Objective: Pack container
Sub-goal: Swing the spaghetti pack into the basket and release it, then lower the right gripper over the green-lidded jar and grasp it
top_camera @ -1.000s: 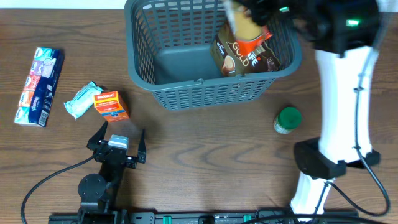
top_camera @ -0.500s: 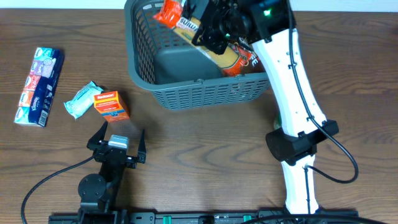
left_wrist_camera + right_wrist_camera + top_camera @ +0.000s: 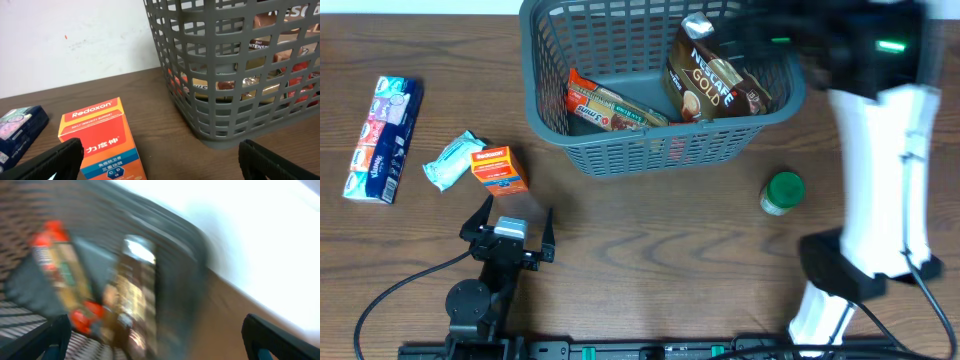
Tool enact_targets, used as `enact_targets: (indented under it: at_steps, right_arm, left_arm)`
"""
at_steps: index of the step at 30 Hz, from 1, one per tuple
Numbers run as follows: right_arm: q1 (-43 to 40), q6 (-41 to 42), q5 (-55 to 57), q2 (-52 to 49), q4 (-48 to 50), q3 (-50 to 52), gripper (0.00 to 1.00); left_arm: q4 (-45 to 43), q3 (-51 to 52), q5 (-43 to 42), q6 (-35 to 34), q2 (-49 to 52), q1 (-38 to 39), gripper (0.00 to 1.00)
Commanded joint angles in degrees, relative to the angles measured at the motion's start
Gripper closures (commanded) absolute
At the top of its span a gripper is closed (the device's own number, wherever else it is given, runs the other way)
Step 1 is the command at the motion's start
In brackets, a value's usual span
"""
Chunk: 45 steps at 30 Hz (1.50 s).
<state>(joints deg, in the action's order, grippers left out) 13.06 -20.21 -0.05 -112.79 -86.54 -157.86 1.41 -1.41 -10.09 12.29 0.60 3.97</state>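
The container (image 3: 660,152), a dark grey slotted basket, stands at the table's far middle. Inside it a Nescafe Gold pouch (image 3: 712,85) leans at the right and a red snack packet (image 3: 610,108) lies at the left. My right gripper (image 3: 160,345) is open and empty, its motion-blurred view looking down on the container (image 3: 195,265) and both packs. Overhead, the right arm (image 3: 880,130) is a blur by the basket's right side. My left gripper (image 3: 512,222) rests open near the front edge, just in front of an orange Redoxon box (image 3: 500,170). Nothing sits between the open left gripper (image 3: 162,167).
On the table left of the basket lie a tissue pack (image 3: 383,140) and a pale green wrapped packet (image 3: 450,160) beside the orange box (image 3: 100,135). A green-lidded jar (image 3: 783,192) stands in front of the basket's right corner. The basket wall (image 3: 235,65) fills the left wrist view's right half.
The right gripper has opened and let go of the red snack packet, which now lies in the basket. The right arm swung back to the right. The left arm has not moved.
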Motion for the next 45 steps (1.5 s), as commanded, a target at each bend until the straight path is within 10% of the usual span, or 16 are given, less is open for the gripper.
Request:
enact_targets:
  at_steps: [1,22,34,45]
  right_arm:
    - [-7.8,8.6,2.5,1.5,-3.7,-0.7,0.05]
    - [-23.3,9.6,-9.2,3.9,-8.9,2.6,0.01]
    - [-22.8,10.4,-9.5,47.4,26.7,77.4,0.01]
    - [-22.8,24.7,-9.0,64.0,35.8,111.8,0.01]
  left_arm:
    - [1.5,1.2,-0.3,0.7,-0.3,0.1,0.02]
    - [1.5,1.2,-0.3,0.7,-0.3,0.1,0.02]
    - [1.5,1.2,-0.3,0.7,-0.3,0.1,0.02]
    - [1.5,1.2,-0.3,0.7,-0.3,0.1,0.02]
